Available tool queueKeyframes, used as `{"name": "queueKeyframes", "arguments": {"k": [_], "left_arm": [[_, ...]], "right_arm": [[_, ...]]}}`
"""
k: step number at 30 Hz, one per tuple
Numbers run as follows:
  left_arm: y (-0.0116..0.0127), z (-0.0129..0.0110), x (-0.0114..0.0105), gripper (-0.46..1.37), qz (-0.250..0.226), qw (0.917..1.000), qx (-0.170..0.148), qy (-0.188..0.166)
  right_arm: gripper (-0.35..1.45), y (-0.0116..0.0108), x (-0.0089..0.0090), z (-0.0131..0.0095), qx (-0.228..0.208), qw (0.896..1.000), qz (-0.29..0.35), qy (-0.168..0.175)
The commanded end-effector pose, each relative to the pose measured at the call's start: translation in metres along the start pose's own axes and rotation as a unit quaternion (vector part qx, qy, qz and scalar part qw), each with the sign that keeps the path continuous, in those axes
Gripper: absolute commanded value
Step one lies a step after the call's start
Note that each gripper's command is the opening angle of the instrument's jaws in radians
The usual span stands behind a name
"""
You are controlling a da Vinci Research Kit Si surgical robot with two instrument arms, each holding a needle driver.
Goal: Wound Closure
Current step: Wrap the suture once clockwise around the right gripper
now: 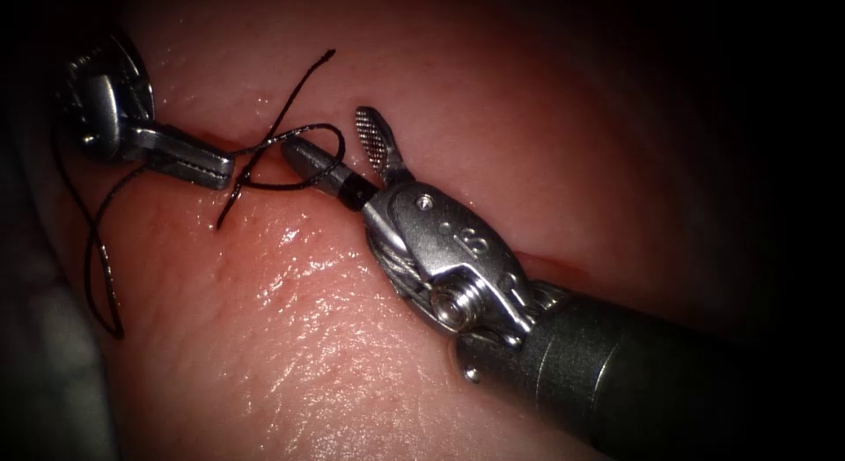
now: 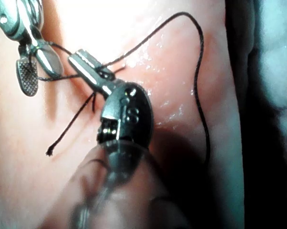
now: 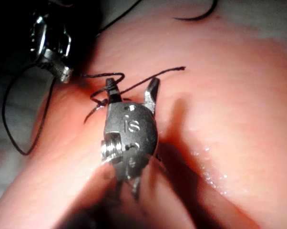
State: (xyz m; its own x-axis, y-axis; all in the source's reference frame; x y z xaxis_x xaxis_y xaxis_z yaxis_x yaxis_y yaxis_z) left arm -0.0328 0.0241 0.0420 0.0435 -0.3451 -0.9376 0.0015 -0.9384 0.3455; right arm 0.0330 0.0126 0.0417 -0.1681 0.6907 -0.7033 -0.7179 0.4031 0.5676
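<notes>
Endoscope view first: my right claw (image 1: 339, 149) comes in from the lower right with its jaws spread wide, and a loop of thread (image 1: 312, 131) runs around the lower jaw. My left claw (image 1: 189, 162) reaches in from the upper left, lying nearly flat on the tissue (image 1: 308, 338), jaws closed on the thread right at the cut (image 1: 255, 149), toward its left end. From there one strand runs up to a free end, and another trails off to the left in a long slack curve over the tissue's edge.

Left wrist view gives me what the endoscope can't: the left claw (image 2: 88, 69) seen from behind, thread (image 2: 200, 86) pinched near its tip, plus a frayed tail lying loose on the tissue (image 2: 181, 57). The right claw's (image 2: 36, 67) ridged pad faces this camera.

Right wrist view looks straight down the open right claw (image 3: 132, 90), thread (image 3: 105, 76) draped across one jaw, and the left claw (image 3: 62, 71) just beyond it.

I can't spot the needle, so I can't tell where it sits.
</notes>
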Motion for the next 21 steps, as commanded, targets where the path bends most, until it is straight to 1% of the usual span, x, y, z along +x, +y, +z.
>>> {"name": "queueKeyframes", "arguments": {"k": [1, 3, 4, 6, 8, 9, 10, 11, 12, 14, 16, 17, 18, 19, 21], "left_arm": [[0.0000, 0.0000, 0.0000, -0.35, 0.000, 1.0000, -0.002, 0.000], [-0.0006, -0.0005, 0.0010, -0.35, 0.004, 1.0000, 0.002, 0.000], [-0.0007, -0.0006, 0.0012, -0.35, 0.006, 1.0000, 0.004, 0.000], [-0.0009, -0.0007, 0.0017, -0.35, 0.007, 1.0000, 0.005, 0.000], [-0.0009, -0.0007, 0.0022, -0.35, 0.009, 0.9999, 0.007, -0.001], [-0.0009, -0.0006, 0.0023, -0.35, 0.009, 0.9999, 0.007, -0.001], [-0.0009, -0.0006, 0.0025, -0.35, 0.009, 0.9999, 0.008, -0.002], [-0.0009, -0.0005, 0.0026, -0.35, 0.009, 0.9999, 0.008, -0.002], [-0.0008, -0.0005, 0.0026, -0.35, 0.008, 0.9999, 0.008, -0.003], [-0.0008, -0.0005, 0.0027, -0.35, 0.008, 0.9999, 0.008, -0.003], [-0.0008, -0.0006, 0.0027, -0.35, 0.008, 0.9999, 0.008, -0.002], [-0.0008, -0.0006, 0.0027, -0.35, 0.008, 0.9999, 0.008, -0.002], [-0.0009, -0.0007, 0.0027, -0.35, 0.008, 0.9999, 0.007, -0.002], [-0.0009, -0.0008, 0.0028, -0.35, 0.011, 0.9999, 0.007, -0.002], [-0.0011, -0.0008, 0.0029, -0.35, 0.010, 0.9999, 0.007, -0.001]], "right_arm": [[0.89, 0.0000, 0.0000, 0.0001, 0.000, 1.000, -0.003, 0.000], [0.95, -0.0002, 0.0000, 0.0007, 0.008, 1.000, -0.020, -0.005], [0.94, -0.0002, -0.0001, 0.0008, 0.010, 1.000, -0.019, -0.005], [0.86, -0.0004, -0.0001, 0.0011, 0.019, 1.000, -0.021, -0.007], [0.67, -0.0006, -0.0001, 0.0014, 0.027, 0.999, -0.032, -0.006], [0.42, -0.0006, -0.0001, 0.0015, 0.031, 0.999, -0.034, -0.006], [-0.01, -0.0006, -0.0002, 0.0016, 0.034, 0.999, -0.037, -0.006], [-0.35, -0.0006, -0.0002, 0.0019, 0.041, 0.998, -0.039, -0.006], [-0.35, -0.0006, -0.0002, 0.0020, 0.043, 0.998, -0.038, -0.006], [-0.35, -0.0003, -0.0001, 0.0023, 0.067, 0.997, -0.046, -0.008], [-0.35, 0.0002, -0.0001, 0.0026, 0.109, 0.992, -0.056, -0.014], [-0.35, 0.0007, -0.0001, 0.0029, 0.134, 0.989, -0.057, -0.026], [-0.35, 0.0008, 0.0000, 0.0030, 0.143, 0.987, -0.059, -0.033], [-0.35, 0.0011, 0.0000, 0.0032, 0.161, 0.983, -0.070, -0.044], [-0.35, 0.0014, -0.0001, 0.0036, 0.185, 0.978, -0.075, -0.052]]}}
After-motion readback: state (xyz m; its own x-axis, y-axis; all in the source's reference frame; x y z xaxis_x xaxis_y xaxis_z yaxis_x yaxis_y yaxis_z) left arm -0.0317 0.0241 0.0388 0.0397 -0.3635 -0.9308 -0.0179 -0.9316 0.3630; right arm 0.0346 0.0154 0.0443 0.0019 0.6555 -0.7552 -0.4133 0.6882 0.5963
